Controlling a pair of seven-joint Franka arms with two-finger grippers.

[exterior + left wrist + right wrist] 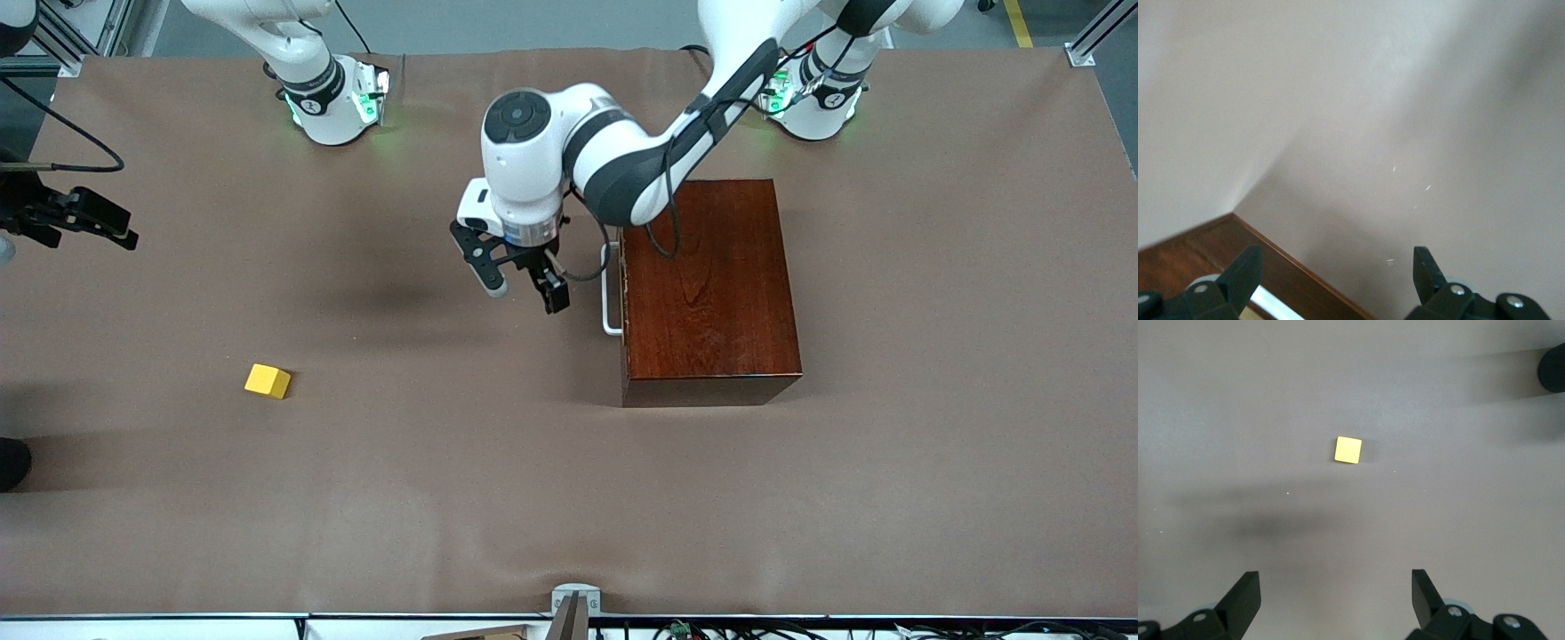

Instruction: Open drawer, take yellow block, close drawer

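- The table (569, 498), covered in brown cloth, carries a dark reddish-brown wooden box (711, 289) toward the left arm's end. The drawer (625, 293) in it looks fully shut, its front face turned toward the right arm's end and its white bar handle (609, 293) standing just off that face.
- The left arm (640, 160) reaches in from its base, and the left gripper (520, 289) hangs over bare cloth just beside the handle, touching nothing. Its fingers (1245, 270) are spread wide and empty; in the left wrist view the box edge and the pale handle show close by one finger.
- The right gripper (98, 222) hangs over the right arm's end of the table, at the edge of the front view. Its fingers (1245, 597) are parted and empty, and this arm seems to be waiting.
- The yellow block (268, 380) lies on the open cloth, not in the drawer, nearer the front camera than the box and well apart from it, toward the right arm's end. The right wrist view looks down on it, well clear of the fingers.
- Judged from this, block out and drawer shut, the task looks far from finished; the left arm still has work to do at the box.
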